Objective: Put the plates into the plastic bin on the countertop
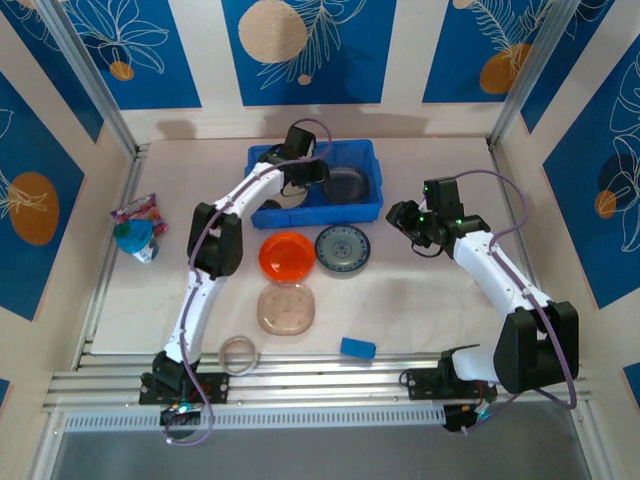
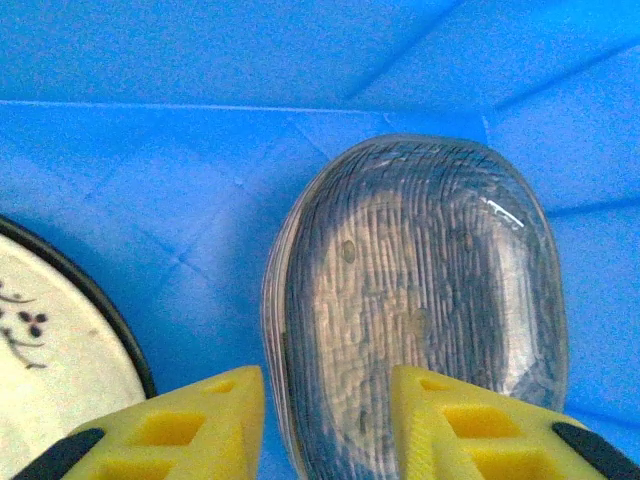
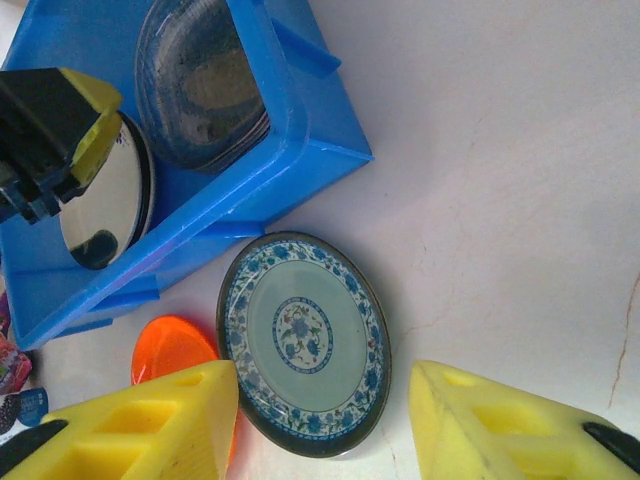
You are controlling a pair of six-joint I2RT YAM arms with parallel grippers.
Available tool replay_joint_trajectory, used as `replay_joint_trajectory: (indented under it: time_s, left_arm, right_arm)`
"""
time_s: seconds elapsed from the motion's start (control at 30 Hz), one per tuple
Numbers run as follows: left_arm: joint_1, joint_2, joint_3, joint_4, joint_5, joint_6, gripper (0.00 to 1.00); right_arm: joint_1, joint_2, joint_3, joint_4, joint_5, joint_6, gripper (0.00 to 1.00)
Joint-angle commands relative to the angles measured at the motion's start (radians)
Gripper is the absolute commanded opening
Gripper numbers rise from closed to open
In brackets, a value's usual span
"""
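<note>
The blue plastic bin stands at the back of the countertop. My left gripper hangs inside it, open, its yellow fingers astride the near rim of a clear ribbed plate that lies on the bin floor. Beside it lies a beige black-rimmed plate. My right gripper is open to the right of the blue-white patterned plate, right of the orange plate. A smoky translucent plate lies nearer the front.
A thin translucent ring and a small blue block lie near the front rail. Snack packets sit at the left edge. Silver rails border the surface. The left arm reaches past the orange plate's left side.
</note>
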Motion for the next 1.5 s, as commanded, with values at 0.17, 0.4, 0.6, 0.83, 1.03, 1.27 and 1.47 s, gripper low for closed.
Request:
replay_joint_trajectory:
  time_s: [0.17, 0.4, 0.6, 0.83, 1.03, 1.27, 1.47]
  left_arm:
    - [-0.008, -0.061, -0.015, -0.010, -0.024, 0.043, 0.22]
    - [-0.008, -0.020, -0.024, 0.015, -0.004, 0.027, 0.15]
    - [-0.010, -0.006, -0.043, 0.052, 0.029, 0.013, 0.15]
    - [-0.016, 0.005, -0.060, 0.069, 0.045, 0.005, 0.14]
    - [-0.019, 0.023, -0.064, 0.073, 0.051, -0.002, 0.14]
    - [-0.022, 0.042, -0.064, 0.080, 0.055, -0.006, 0.14]
    - [-0.023, 0.033, -0.060, 0.088, 0.058, -0.019, 0.13]
  right_arm:
    - [0.010, 0.008, 0.032, 0.003, -0.018, -0.013, 0.48]
    - [0.016, 0.020, 0.037, -0.003, -0.017, -0.013, 0.48]
    - [0.019, 0.041, 0.035, 0.004, -0.025, -0.010, 0.48]
    - [0.030, 0.066, 0.038, 0.014, -0.031, -0.007, 0.48]
    - [0.039, 0.082, 0.046, 0.017, -0.037, -0.007, 0.47]
    - [0.046, 0.097, 0.053, 0.015, -0.037, -0.010, 0.47]
    - [0.050, 0.101, 0.062, 0.015, -0.037, -0.011, 0.47]
